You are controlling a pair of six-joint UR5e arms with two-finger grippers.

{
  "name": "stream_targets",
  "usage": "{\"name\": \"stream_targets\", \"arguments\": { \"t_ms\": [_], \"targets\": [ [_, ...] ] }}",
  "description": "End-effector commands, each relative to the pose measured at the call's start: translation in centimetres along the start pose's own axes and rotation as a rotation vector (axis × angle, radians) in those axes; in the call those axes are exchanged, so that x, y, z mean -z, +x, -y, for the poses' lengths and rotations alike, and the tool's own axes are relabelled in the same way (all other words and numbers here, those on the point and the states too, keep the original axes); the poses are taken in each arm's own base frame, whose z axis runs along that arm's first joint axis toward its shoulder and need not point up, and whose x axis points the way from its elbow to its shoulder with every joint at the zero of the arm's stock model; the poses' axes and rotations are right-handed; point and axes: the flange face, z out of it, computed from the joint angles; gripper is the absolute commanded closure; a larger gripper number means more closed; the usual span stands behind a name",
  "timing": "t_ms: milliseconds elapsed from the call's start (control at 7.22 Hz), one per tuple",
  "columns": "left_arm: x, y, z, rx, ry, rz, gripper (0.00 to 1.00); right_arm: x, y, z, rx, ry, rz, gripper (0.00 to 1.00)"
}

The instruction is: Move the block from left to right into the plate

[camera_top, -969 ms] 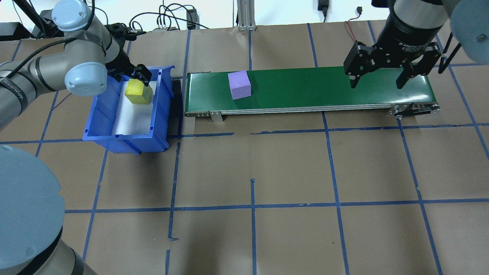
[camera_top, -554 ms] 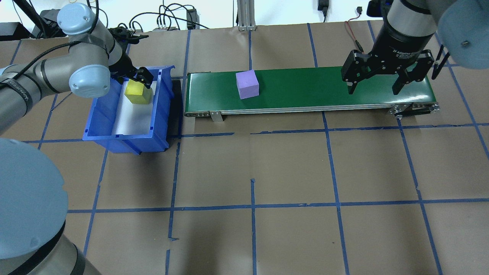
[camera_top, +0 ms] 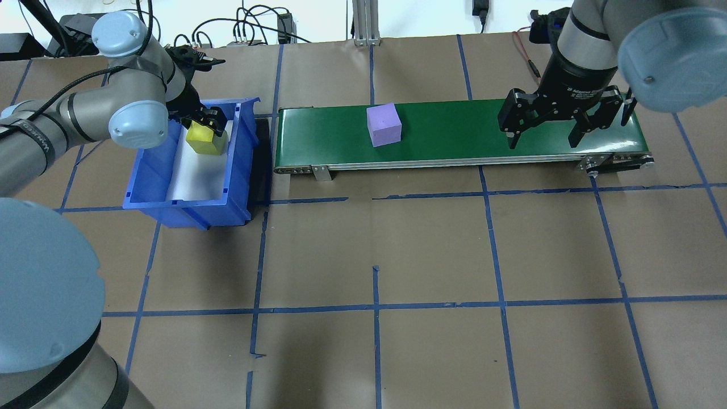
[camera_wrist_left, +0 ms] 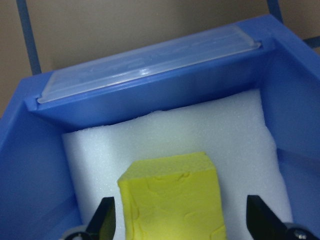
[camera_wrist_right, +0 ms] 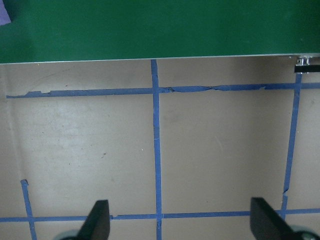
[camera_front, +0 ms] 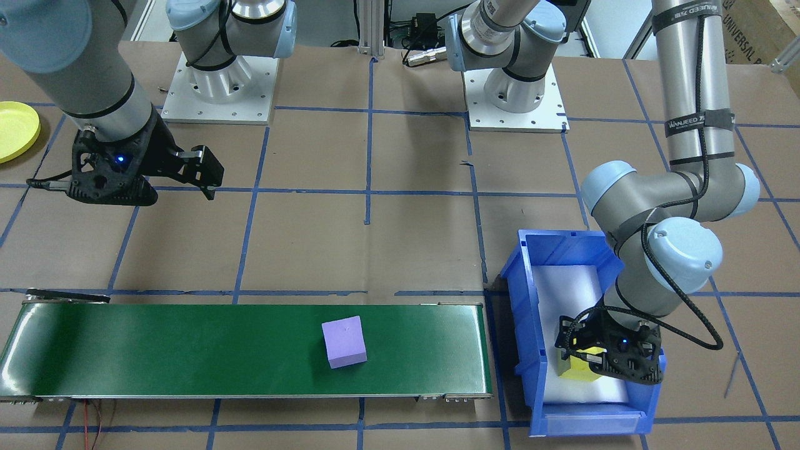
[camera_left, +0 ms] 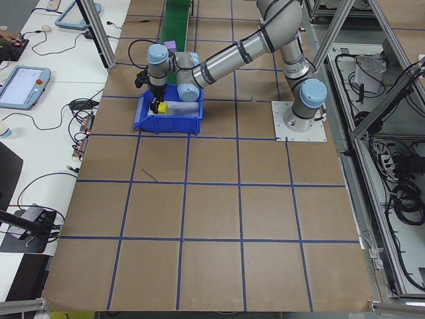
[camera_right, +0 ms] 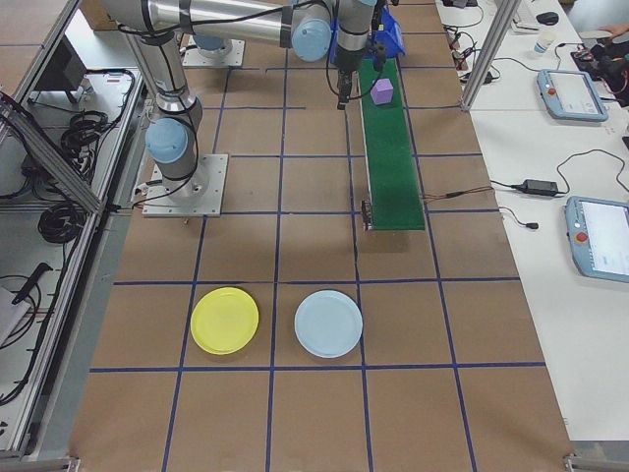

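Observation:
A yellow block [camera_top: 203,141] [camera_wrist_left: 175,195] lies on white foam inside a blue bin [camera_top: 184,213]. My left gripper [camera_top: 205,126] [camera_wrist_left: 182,220] is down in the bin, open, with one finger on each side of the block and gaps showing. A purple block [camera_top: 384,124] [camera_front: 344,341] rides on the green conveyor belt [camera_top: 454,133]. My right gripper [camera_top: 542,142] [camera_wrist_right: 180,220] hangs open over the bare table in front of the belt, holding nothing. The yellow plate [camera_right: 224,321] [camera_front: 15,130] lies on the table far off on the robot's right.
A light blue plate [camera_right: 328,324] lies beside the yellow one. The bin's walls [camera_wrist_left: 150,95] close in around my left gripper. Brown paper with blue tape lines [camera_top: 375,307] covers the table. Cables [camera_top: 250,28] run along the far edge.
The purple block has travelled to the right along the belt. My right gripper has shifted lower over the table. My left gripper has sunk around the yellow block.

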Motion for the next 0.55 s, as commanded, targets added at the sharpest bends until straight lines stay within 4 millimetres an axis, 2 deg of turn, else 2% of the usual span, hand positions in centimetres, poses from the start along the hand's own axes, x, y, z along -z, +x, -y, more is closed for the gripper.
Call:
{"name": "stream_targets", "arguments": {
  "t_ms": [0, 138, 277, 415],
  "targets": [
    [9.3, 0.3, 0.0, -0.011, 0.149, 0.048, 0.64, -3.3, -0.1, 0.9, 0.028, 0.065, 0.005, 0.0],
    [14.4, 2.6, -0.6, -0.033, 0.249, -0.018, 0.64, -4.9, 0.1, 2.4, 0.025, 0.059, 0.004, 0.0],
    [16.0, 4.6, -1.0, -0.049, 0.278, -0.049, 0.64, -4.9, 0.9, 4.3, 0.011, 0.09, 0.004, 0.0],
    [16.5, 8.1, -0.7, -0.075, 0.287, -0.072, 0.64, -4.8, 2.9, 7.1, -0.016, 0.107, 0.054, 0.0]
  ]
}}
